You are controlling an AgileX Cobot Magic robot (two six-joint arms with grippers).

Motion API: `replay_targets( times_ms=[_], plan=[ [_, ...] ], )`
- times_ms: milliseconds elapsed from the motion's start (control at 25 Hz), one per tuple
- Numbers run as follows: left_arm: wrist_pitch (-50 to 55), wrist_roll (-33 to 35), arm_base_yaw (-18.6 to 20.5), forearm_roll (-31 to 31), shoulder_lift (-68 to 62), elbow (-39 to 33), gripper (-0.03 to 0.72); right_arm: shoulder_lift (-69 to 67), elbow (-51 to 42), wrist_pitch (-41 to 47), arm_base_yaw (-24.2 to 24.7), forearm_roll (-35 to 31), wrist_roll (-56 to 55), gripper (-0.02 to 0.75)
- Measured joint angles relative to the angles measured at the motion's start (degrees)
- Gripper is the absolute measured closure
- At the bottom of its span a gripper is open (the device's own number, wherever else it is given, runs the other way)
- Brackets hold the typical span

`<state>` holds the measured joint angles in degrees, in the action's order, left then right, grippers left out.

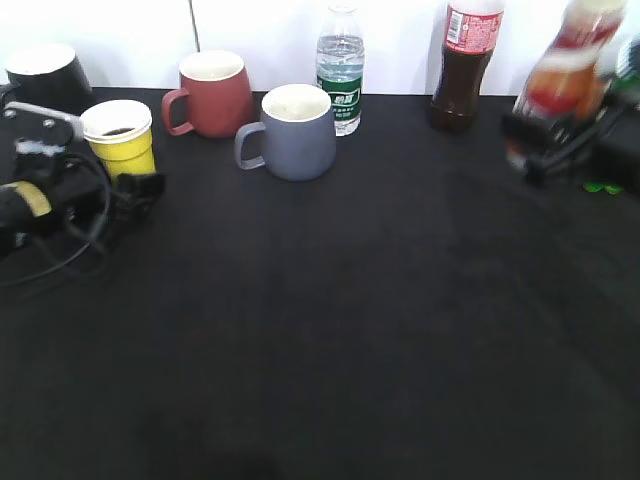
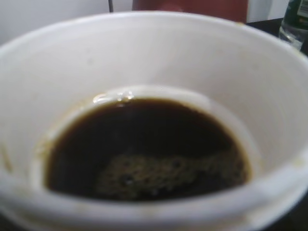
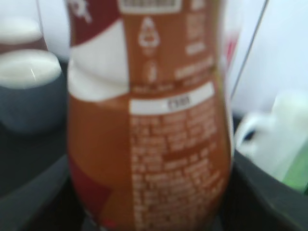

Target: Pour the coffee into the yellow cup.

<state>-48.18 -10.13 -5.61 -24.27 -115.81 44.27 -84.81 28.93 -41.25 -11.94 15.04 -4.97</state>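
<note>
The yellow cup (image 1: 120, 140) stands at the far left of the black table with dark coffee in its bottom. Its white inside (image 2: 159, 62) fills the left wrist view, where the jaws are hidden. My left gripper (image 1: 140, 185) sits round the cup's base and is open. The coffee bottle (image 1: 562, 70), brown with an orange, red and white label, is blurred and tilted at the far right, above the table. My right gripper (image 1: 540, 140) is shut on it. In the right wrist view the bottle (image 3: 149, 144) sits between the dark jaws.
A red mug (image 1: 215, 92) and a grey-blue mug (image 1: 295, 130) stand behind the middle. A green-labelled water bottle (image 1: 341, 65) and a dark cola bottle (image 1: 465, 65) stand along the back wall. A black cup (image 1: 45, 75) is at the back left.
</note>
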Motion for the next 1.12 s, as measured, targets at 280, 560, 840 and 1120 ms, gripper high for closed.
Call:
replay_targets(
  times_ms=[280,560,840,1120],
  plan=[
    [3.27,-0.17,0.00,-0.33,12.51,-11.67,0.086,-23.67,8.94,-11.61,0.00,-7.83,0.04,0.195],
    [5.36,-0.38,0.00,-2.15,18.85,-13.10,0.103,-33.20,17.23,-10.69,0.00,-8.06,0.14,0.195],
    [10.97,-5.73,0.00,-4.40,22.02,-13.10,0.103,-27.11,15.96,2.12,-0.04,-6.18,-0.10,0.118],
    [28.67,-11.75,-7.72,-3.95,29.57,-13.10,0.105,-14.10,7.61,12.61,-0.04,-6.01,-3.63,0.140]
  ],
)
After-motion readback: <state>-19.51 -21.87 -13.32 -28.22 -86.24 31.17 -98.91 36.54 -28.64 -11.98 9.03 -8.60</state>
